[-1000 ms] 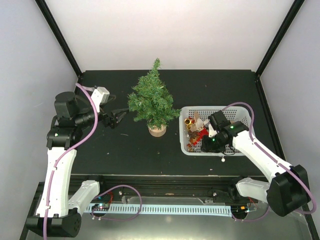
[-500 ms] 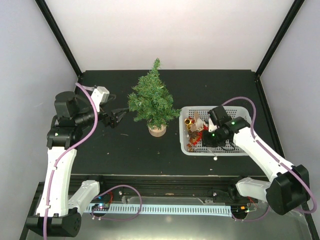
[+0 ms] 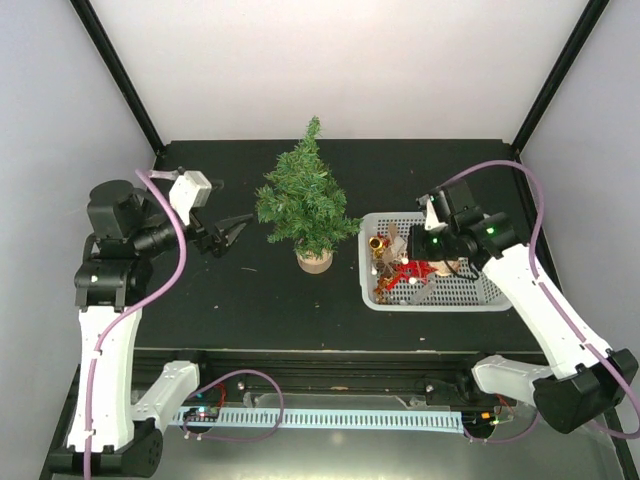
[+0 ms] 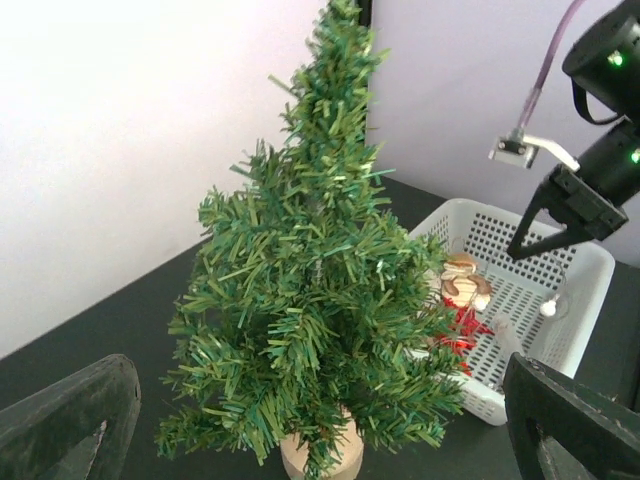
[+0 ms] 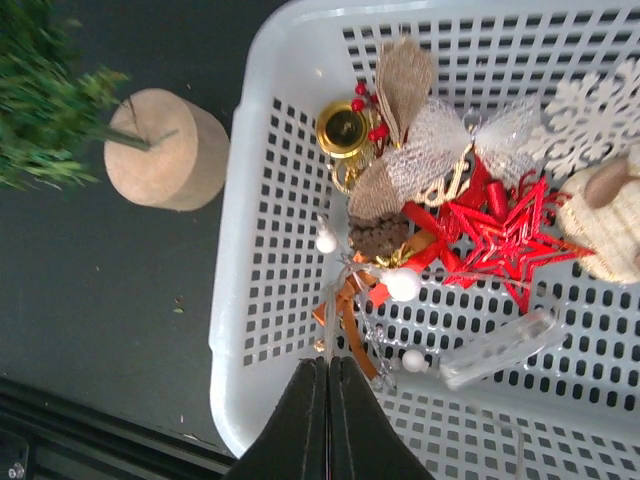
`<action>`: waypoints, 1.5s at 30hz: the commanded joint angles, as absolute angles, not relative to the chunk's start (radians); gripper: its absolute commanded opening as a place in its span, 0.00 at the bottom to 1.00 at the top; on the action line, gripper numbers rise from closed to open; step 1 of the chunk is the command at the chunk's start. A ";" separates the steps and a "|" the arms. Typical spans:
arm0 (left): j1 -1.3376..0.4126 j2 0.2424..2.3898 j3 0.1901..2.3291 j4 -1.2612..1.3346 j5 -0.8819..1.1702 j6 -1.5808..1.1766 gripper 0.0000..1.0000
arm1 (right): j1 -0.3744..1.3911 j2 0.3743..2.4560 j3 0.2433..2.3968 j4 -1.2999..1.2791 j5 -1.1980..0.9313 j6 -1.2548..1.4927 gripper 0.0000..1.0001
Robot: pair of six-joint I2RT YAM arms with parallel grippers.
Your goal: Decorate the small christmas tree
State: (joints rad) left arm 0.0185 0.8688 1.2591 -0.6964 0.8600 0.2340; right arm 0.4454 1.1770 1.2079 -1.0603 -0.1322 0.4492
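Note:
The small christmas tree (image 3: 305,205) stands mid-table on its round wooden base (image 5: 165,150), and it fills the left wrist view (image 4: 320,290). My left gripper (image 3: 235,232) hovers just left of the tree, open, with nothing between its fingers (image 4: 70,420). Above the white basket (image 3: 470,292) my right gripper (image 3: 427,270) is shut on a thin clear strand with white beads (image 5: 400,285). In the left wrist view the strand hangs from its tips with a bead (image 4: 548,308) at the end.
In the basket (image 5: 260,300) lie a red star (image 5: 510,240), a gold bell (image 5: 342,128), burlap and silver ribbon, a pine cone, a white snowflake and a clear clip. Black frame posts stand at the table's back corners.
My right gripper has shut on the beaded strand and risen from the basket's near edge toward its middle. The left arm has drawn back slightly, still open.

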 commanded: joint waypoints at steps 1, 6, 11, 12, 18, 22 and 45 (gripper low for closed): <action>0.023 0.813 1.331 -0.760 0.895 0.311 0.99 | 0.447 1.139 1.298 -1.117 -0.084 0.428 0.01; 0.022 0.780 1.393 -0.794 0.894 0.352 0.99 | 0.448 1.097 1.396 -1.156 -0.078 0.438 0.01; 0.022 0.760 1.455 -0.809 0.903 0.356 0.99 | 0.448 1.040 1.482 -1.159 -0.053 0.468 0.01; 0.023 0.759 1.467 -0.812 0.907 0.352 0.99 | 0.447 1.032 1.504 -1.160 -0.049 0.475 0.01; 0.022 0.757 1.498 -0.809 0.975 0.319 0.99 | 0.448 1.035 1.676 -1.195 -0.060 0.486 0.01; 0.023 0.751 1.491 -0.786 1.067 0.294 0.99 | 0.448 1.068 1.801 -1.216 -0.053 0.476 0.01; -0.025 0.735 1.303 -0.694 1.213 0.228 0.99 | 0.448 1.261 2.297 -1.163 -0.101 0.525 0.01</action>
State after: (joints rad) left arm -0.0135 0.7284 1.3209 -0.7498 1.1851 0.2718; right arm 0.4454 1.2301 2.2253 -1.2015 -0.0715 0.5037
